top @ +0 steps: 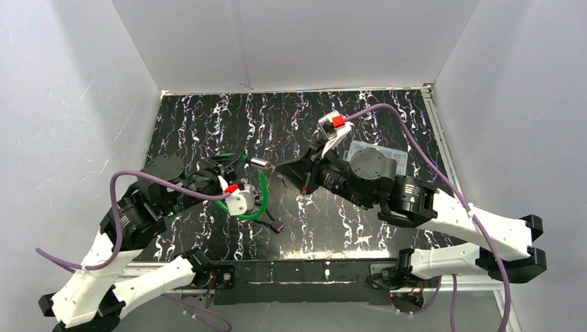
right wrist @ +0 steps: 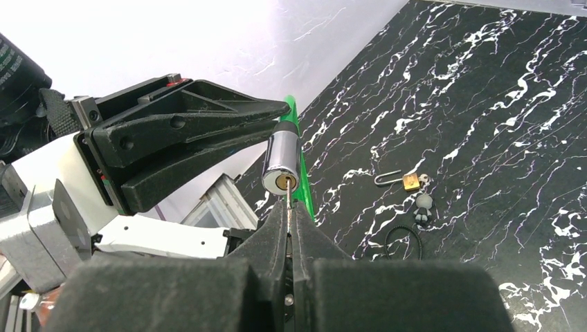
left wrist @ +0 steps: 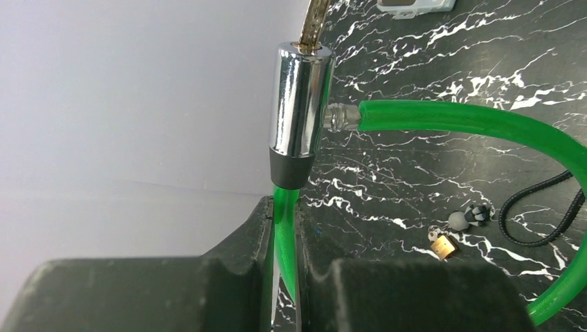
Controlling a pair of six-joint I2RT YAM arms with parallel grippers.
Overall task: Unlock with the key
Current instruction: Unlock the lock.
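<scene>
left gripper point(left wrist: 284, 220) clamped on the green cable point(left wrist: 471, 121) just under the chrome lock barrel point(left wrist: 299, 104), right gripper point(right wrist: 291, 220) pinching the key point(right wrist: 288, 202), blade stuck in the keyhole point(right wrist: 286, 182)

**Key mostly out of sight**

At the top edge of the left wrist view the key point(left wrist: 313, 19) is cut off above its blade, as is a white box point(left wrist: 415, 5) to its right. The cable point(left wrist: 477, 121) leaves by the right edge. In the right wrist view, fingers point(right wrist: 264, 247) hide the key's head. From above the key is too small to see.
</scene>
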